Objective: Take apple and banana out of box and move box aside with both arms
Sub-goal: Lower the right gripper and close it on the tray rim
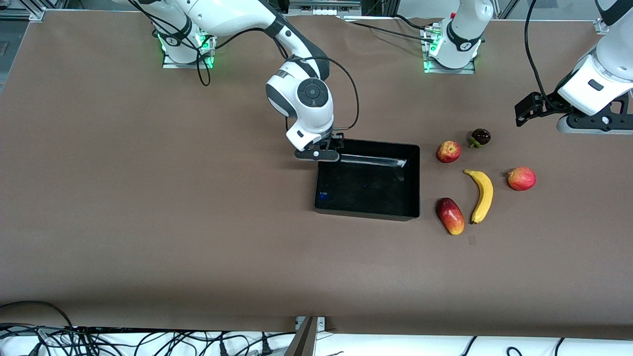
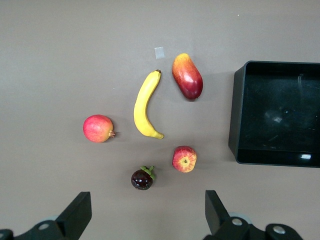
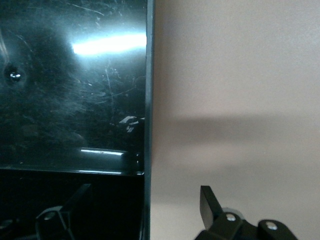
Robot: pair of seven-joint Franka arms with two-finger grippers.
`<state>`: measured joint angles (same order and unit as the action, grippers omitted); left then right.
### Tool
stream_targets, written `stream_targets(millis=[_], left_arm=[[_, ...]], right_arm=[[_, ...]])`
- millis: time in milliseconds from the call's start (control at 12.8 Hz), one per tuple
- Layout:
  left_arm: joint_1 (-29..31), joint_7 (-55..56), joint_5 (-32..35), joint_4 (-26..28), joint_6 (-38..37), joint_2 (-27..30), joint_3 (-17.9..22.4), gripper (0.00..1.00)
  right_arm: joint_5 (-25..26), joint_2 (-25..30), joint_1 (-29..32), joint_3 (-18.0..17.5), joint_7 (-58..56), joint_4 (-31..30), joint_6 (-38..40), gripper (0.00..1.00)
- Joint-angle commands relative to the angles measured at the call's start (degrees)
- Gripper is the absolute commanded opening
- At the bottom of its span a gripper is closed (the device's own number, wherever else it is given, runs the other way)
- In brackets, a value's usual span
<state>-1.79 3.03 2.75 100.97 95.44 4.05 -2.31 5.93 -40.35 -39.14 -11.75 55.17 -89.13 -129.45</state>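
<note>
- My right gripper is down at the box, at the corner toward the right arm's end of the table and farther from the front camera. My jaws are spread and straddle the side wall, one finger inside the box and one outside above the tabletop.
- My left gripper hangs in the air over the left arm's end of the table, fingers wide apart and holding nothing; that arm waits.
- The box is empty. The apple and the banana already lie on the table beside it, toward the left arm's end, among a mango-like fruit, a pinkish-red round fruit and a dark mangosteen.
- I judge the fruit step done, so what remains is shifting the box.
- To do that well, I should close squarely on the wall, deep enough that the glossy plastic cannot slip.
- My left gripper needs its own hold on the wall nearest the fruit, coming down without nudging the apple.
- Then both should move together and level, so the box does not twist.
</note>
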Motion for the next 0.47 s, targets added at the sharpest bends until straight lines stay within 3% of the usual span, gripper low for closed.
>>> stream_targets(millis=[0,78,156,389], left_arm=[[-0.1,-1.4,-1.3,-0.7,-1.1,0.3,0.1,1.00],[-0.1,-1.3,-1.3,-0.7,-1.1,0.4,0.0,1.00],[-0.1,-1.3,-1.3,-0.8,-1.1,0.4,-0.1,1.00],[-0.3,-1.3,-1.3,-0.8,-1.1,0.5,-0.1,1.00]], right_arm=[[1.5,-1.3,-0.9,0.6,0.7,1.5,-0.1,0.43],[1.5,-1.3,-0.4,0.7,0.1,1.5,-0.1,0.15],[1.5,-1.3,0.0,0.9,-0.9,1.5,-0.1,0.00],[1.2,-0.6,0.5,2.1,-2.5,1.6,0.2,0.00]])
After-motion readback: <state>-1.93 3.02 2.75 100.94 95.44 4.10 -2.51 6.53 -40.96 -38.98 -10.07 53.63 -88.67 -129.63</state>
